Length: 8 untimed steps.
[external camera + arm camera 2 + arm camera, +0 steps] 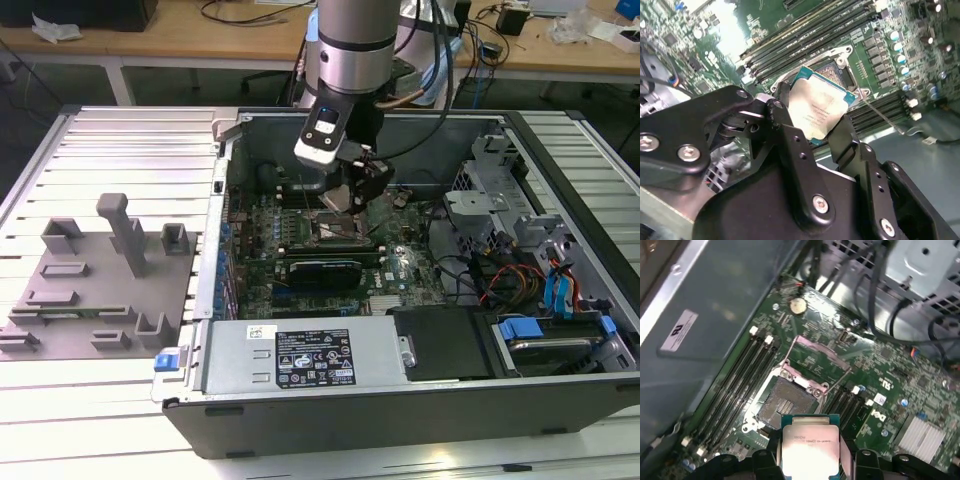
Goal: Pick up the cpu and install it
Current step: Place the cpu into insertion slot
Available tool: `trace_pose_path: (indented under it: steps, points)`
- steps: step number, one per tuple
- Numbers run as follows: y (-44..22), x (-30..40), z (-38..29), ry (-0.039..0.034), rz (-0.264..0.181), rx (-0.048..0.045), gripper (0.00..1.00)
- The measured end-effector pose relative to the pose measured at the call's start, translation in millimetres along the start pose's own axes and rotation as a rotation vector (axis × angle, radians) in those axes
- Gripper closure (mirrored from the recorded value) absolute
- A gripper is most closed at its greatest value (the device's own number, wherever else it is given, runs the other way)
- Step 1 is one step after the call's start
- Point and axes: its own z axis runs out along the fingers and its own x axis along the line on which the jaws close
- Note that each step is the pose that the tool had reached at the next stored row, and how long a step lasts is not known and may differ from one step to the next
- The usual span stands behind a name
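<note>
Slatted metal workbench point(120, 140), wooden desks point(200, 45) behind. Open computer case point(400, 400) lying across the bench's middle and toward the exterior view's right. Grey fixture blocks point(100, 290) beside it, near the bench's edge on the exterior view's left. Inside the case, green motherboard point(400, 265) with an uncovered socket point(782, 405), its retaining frame point(817, 357) tilted up. Gripper point(812, 117) low over the board, black fingers point(785, 130) closed onto opposite edges of the cpu point(816, 107). Cpu held silver face up, tilted, just over the socket's edge in both wrist views. Touching the socket or not: impossible to tell.
</note>
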Motion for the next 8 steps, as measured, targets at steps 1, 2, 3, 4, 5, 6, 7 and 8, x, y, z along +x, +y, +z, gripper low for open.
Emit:
trace_pose_path:
  steps: [1, 2, 3, 4, 5, 6, 7, 8]
  points:
    - [0.0, 0.0, 0.1, -0.0007, 0.016, 0.0003, 0.45]
    - [0.0, 0.0, 0.3, -0.0016, 0.034, 0.0008, 0.45]
    - [0.0, 0.0, 0.4, -0.0027, 0.059, 0.0014, 0.45]
    - [0.0, 0.0, 0.5, -0.0035, 0.075, 0.0018, 0.45]
    - [0.0, 0.0, 0.8, -0.005, 0.107, 0.0026, 0.45]
    - [-0.1, 0.0, 1.1, -0.0067, 0.145, 0.0035, 0.45]
    - [-0.1, 0.0, 1.3, -0.0083, 0.178, 0.0043, 0.45]
    - [-0.1, 0.0, 1.4, -0.009, 0.194, 0.0047, 0.45]
